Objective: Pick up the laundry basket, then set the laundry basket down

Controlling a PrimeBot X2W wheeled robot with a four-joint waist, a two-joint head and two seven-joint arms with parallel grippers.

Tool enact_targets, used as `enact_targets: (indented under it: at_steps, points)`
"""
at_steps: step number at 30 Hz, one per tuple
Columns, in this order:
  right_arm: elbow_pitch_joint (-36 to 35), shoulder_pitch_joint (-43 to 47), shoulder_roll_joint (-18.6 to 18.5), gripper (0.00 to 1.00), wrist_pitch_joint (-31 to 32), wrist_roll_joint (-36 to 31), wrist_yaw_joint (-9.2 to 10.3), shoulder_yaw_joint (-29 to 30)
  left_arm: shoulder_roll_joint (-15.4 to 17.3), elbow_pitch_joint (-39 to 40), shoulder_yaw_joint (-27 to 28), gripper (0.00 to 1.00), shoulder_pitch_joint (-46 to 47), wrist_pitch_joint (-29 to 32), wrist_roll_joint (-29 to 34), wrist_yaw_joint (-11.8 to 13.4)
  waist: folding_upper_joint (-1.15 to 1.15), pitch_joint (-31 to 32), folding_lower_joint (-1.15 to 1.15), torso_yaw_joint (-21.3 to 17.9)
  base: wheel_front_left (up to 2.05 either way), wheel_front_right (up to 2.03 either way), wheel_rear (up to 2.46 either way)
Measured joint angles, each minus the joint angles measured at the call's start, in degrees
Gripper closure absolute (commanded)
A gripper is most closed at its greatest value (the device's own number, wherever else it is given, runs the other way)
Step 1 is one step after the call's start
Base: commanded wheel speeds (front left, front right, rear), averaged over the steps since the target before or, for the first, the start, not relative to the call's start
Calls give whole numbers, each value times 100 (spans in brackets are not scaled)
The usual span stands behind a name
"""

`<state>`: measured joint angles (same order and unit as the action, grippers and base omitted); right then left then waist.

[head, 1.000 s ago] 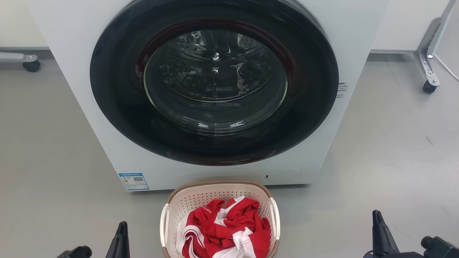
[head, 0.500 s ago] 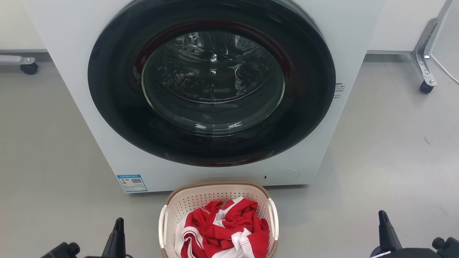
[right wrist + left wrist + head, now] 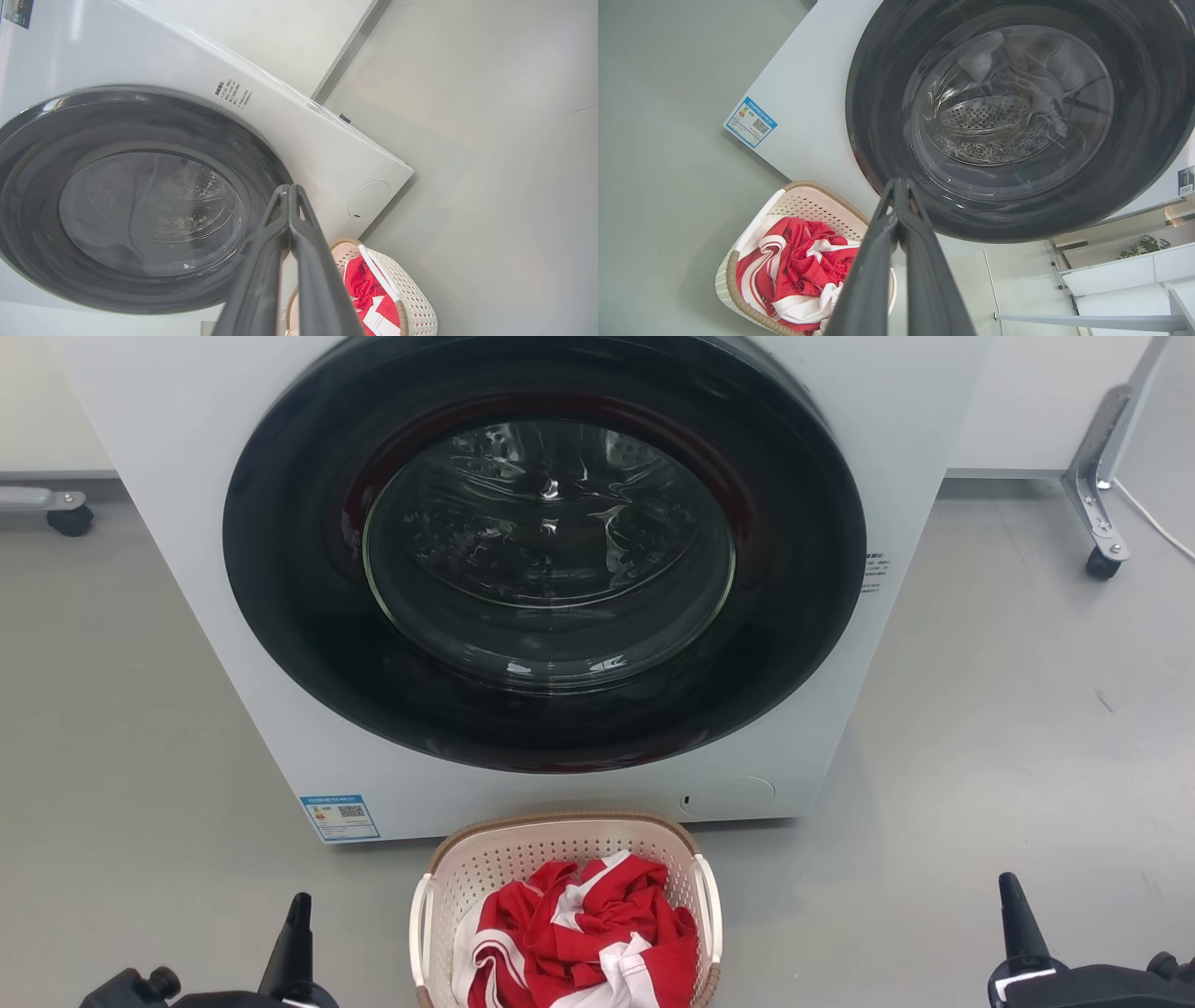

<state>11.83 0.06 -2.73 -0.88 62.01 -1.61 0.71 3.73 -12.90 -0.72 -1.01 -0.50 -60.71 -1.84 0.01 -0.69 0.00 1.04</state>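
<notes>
Left gripper (image 3: 299,907) and right gripper (image 3: 1008,887) being eased outward since earlier | both being held pinched together, empty | laundry basket (image 3: 560,845) being left on floor (image 3: 980,709) by washer (image 3: 560,795) | likely light, stiff; white handles (image 3: 713,915) being favoured for grabbing

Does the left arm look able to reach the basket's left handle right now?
Probably yes: the left pincer is beside the laundry basket, with just floor between it and the left handle. It is shut, so it must open first.
</notes>
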Motion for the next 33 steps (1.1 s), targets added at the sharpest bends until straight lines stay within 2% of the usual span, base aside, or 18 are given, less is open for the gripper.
enact_targets:
  at_steps: [33]
  points:
    - [471,-450,19,100,647,2635,-476,616,-105,-354,541,100,470,627,-2727,-475,-1,54,0,-95,0,0,0]
